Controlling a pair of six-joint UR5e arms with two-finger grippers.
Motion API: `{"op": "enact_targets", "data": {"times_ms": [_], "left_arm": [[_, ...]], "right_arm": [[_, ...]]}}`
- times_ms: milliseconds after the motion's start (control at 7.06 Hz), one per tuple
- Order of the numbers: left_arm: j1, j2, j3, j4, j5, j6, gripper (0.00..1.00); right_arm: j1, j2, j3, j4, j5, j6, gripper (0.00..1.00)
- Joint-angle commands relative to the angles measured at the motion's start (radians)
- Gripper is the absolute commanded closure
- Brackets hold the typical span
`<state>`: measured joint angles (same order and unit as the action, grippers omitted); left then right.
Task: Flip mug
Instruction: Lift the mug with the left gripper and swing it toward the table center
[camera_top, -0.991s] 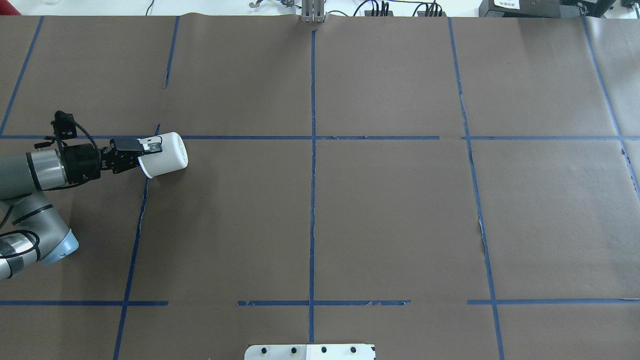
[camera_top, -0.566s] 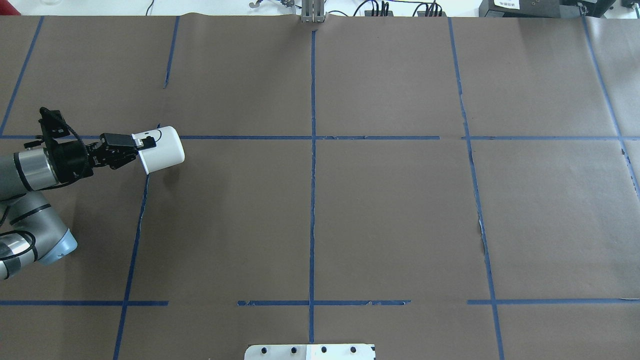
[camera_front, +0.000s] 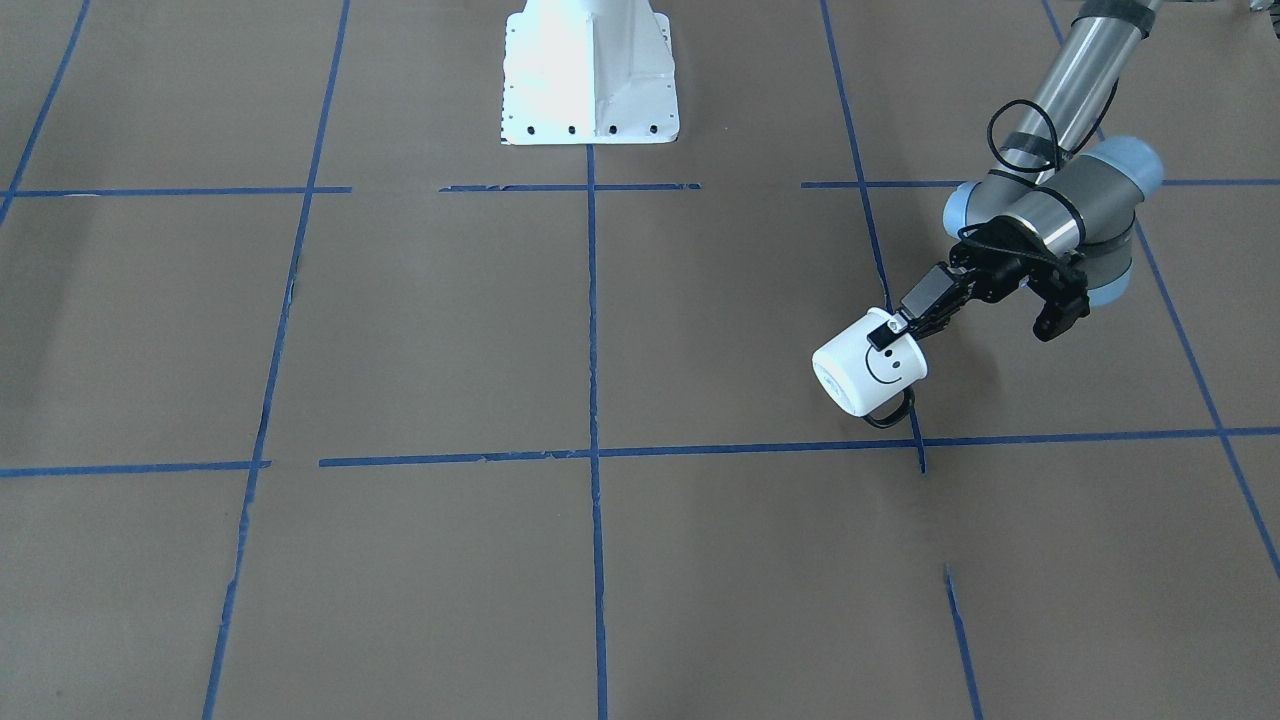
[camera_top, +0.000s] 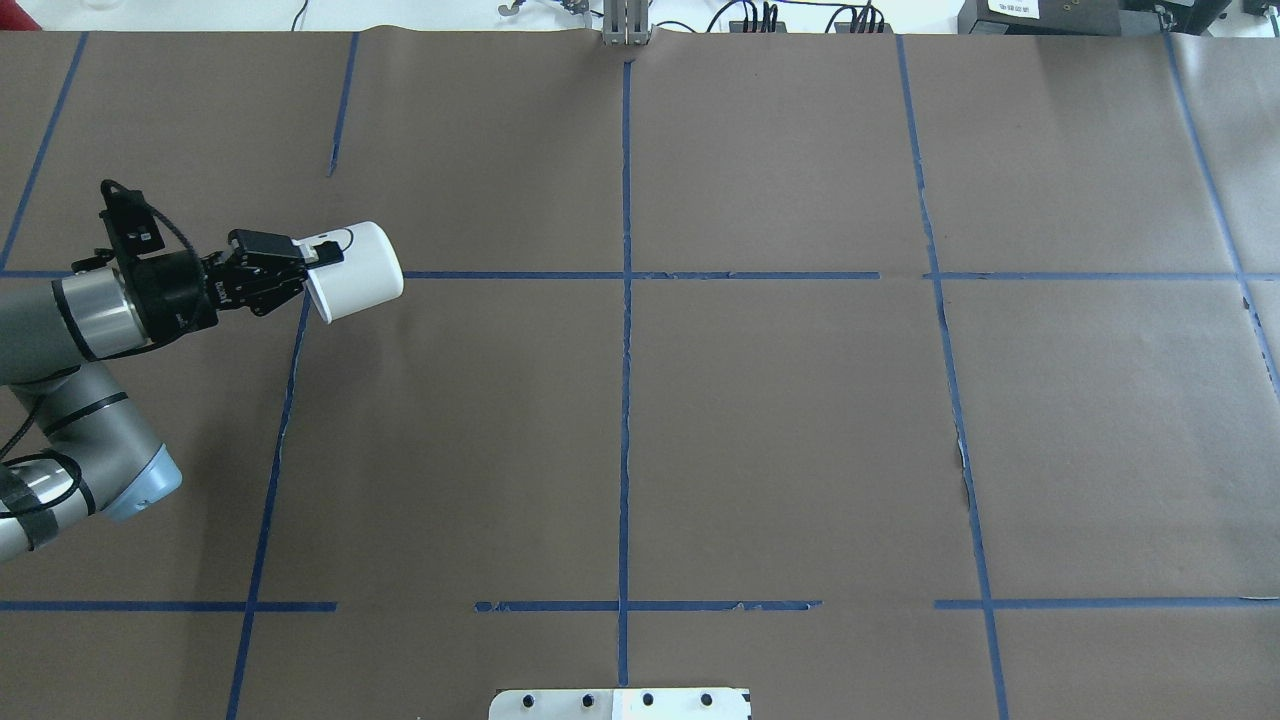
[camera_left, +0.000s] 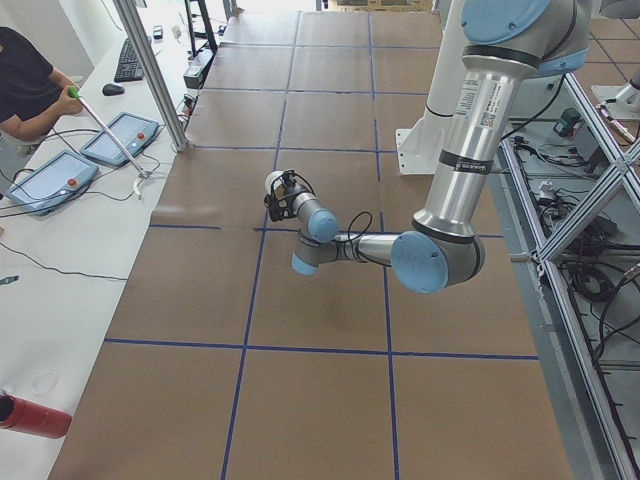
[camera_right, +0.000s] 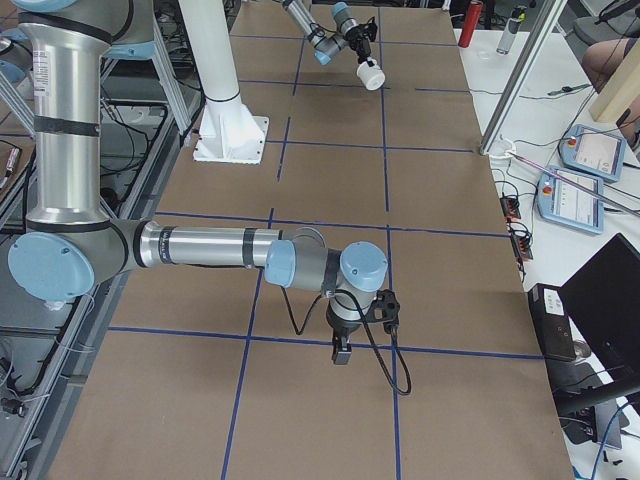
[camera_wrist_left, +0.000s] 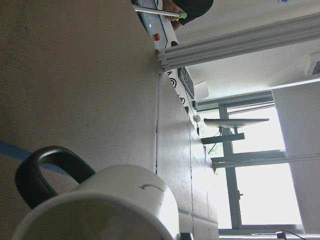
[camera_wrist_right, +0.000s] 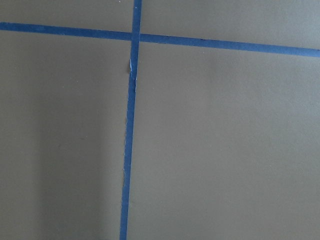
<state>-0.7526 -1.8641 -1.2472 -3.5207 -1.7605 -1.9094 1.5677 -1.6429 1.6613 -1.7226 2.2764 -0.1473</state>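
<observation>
The white mug (camera_top: 358, 270) with a black smiley face (camera_front: 885, 372) and a black loop handle (camera_front: 890, 415) hangs tilted on its side above the brown table. Its base points away from my left arm. My left gripper (camera_top: 322, 260) is shut on the mug's rim, one finger (camera_front: 882, 335) outside the wall. In the left wrist view the mug (camera_wrist_left: 120, 205) and its handle (camera_wrist_left: 42, 172) fill the bottom. My right gripper (camera_right: 340, 350) shows only in the exterior right view, low over the table. I cannot tell whether it is open or shut.
Blue tape lines (camera_top: 625, 300) divide the brown paper table cover. The white robot base plate (camera_front: 590, 70) sits at the middle of the robot's edge. An aluminium post (camera_top: 625, 25) stands at the far edge. An operator (camera_left: 20, 80) and control pendants (camera_left: 45, 180) are beyond it.
My left gripper has carried the mug farther from the robot and a little to the right. The mug stays tilted in the same grip.
</observation>
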Motion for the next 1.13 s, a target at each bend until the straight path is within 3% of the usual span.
{"op": "enact_targets", "data": {"times_ms": [0,142,425,566,708,850,991], "left_arm": [[0.007,-0.077,-0.103,0.336,-0.002,0.006,1.00],[0.031,-0.149,-0.106,0.505,-0.004,0.015,1.00],[0.055,-0.323,-0.182,0.988,-0.019,0.107,1.00],[0.058,-0.389,-0.211,1.230,-0.107,0.198,1.00],[0.064,-0.474,-0.199,1.405,-0.125,0.246,1.00],[0.091,-0.603,-0.126,1.586,-0.128,0.263,1.00],[0.101,-0.733,0.012,1.691,-0.128,0.297,1.00]], "right_arm": [[0.000,0.000,0.000,0.000,0.000,0.000,0.00],[0.000,0.000,0.000,0.000,0.000,0.000,0.00],[0.000,0.000,0.000,0.000,0.000,0.000,0.00],[0.000,0.000,0.000,0.000,0.000,0.000,0.00],[0.000,0.000,0.000,0.000,0.000,0.000,0.00],[0.000,0.000,0.000,0.000,0.000,0.000,0.00],[0.000,0.000,0.000,0.000,0.000,0.000,0.00]]}}
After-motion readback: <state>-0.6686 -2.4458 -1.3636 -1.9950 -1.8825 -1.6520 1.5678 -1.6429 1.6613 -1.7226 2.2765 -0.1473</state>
